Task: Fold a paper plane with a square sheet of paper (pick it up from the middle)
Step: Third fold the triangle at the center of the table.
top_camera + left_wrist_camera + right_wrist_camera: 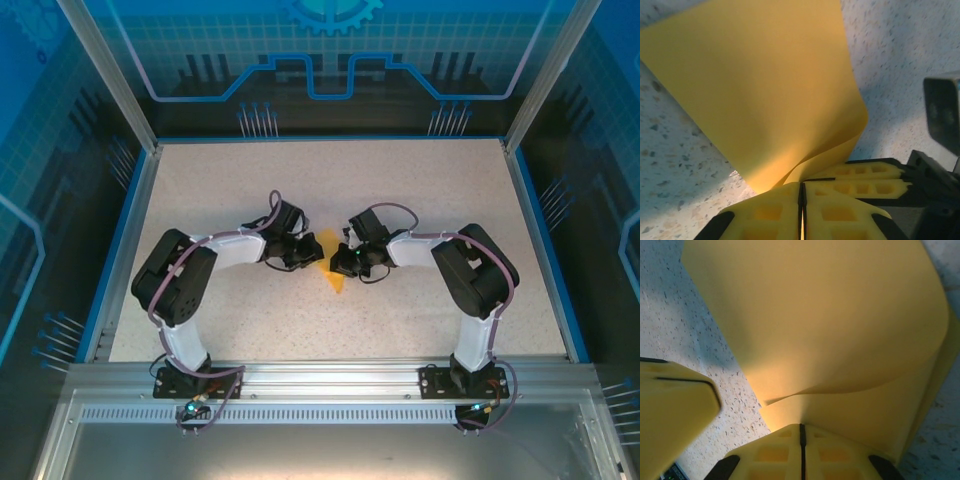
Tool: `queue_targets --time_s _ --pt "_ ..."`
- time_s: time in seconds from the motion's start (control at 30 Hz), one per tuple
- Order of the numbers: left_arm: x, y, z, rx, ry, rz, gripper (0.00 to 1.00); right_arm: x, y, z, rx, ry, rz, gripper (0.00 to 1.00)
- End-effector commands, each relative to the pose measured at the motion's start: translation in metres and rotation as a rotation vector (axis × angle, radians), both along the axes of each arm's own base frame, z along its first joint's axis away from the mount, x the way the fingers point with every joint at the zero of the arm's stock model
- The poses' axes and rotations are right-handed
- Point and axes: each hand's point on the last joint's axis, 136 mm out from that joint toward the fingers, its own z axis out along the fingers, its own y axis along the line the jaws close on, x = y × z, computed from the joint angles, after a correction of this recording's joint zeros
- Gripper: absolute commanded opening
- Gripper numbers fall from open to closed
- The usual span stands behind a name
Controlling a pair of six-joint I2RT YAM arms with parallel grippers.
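Closest to the left wrist camera, the left gripper (801, 192) has its yellow fingers nearly together, just above an edge of the sheet of paper (765, 90). The paper lies beyond and beneath the fingertips. From there the orange-yellow sheet bows up and away ahead of the gripper, with one layer curling over another just above the fingertips. Beyond and to either side of it lies the speckled desk (680, 150).

The right gripper (801, 432) is closed on the sheet, with the paper starting right at its fingertips. Ahead of it the paper swells into a wide curve that bends round to the right. A yellow finger of the left gripper sits low on its left, blurred and apart from the sheet.

From above, the two grippers meet tip to tip near the middle of the desk. A small patch of the orange paper shows between and just below them. The two arms (175, 280) bend inward from their bases at the near edge, and bare desk stretches beyond the grippers.
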Motion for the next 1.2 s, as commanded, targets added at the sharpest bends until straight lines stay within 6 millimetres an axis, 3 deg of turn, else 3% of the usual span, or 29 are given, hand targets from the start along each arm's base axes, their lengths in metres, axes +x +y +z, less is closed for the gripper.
queue_targets --time_s 0.0,0.43,0.83,1.0,1.17 --pt "-0.015 -0.009 -0.010 0.003 0.044 -0.060 0.11 -0.018 -0.026 -0.031 -0.120 0.088 -0.019 0.07" --pt "-0.029 -0.003 -0.032 0.099 0.099 -0.071 0.06 -0.016 -0.021 -0.027 -0.095 0.085 -0.008 0.07" --pt "-0.031 0.008 -0.046 0.189 0.136 -0.043 0.02 0.001 -0.005 0.021 0.039 -0.024 0.018 0.09" --pt "-0.034 0.009 -0.048 0.203 0.142 -0.049 0.02 0.006 -0.012 0.040 0.036 -0.089 0.015 0.11" --pt "-0.033 0.007 -0.047 0.201 0.137 -0.051 0.02 0.003 -0.033 0.029 -0.076 -0.100 0.007 0.14"
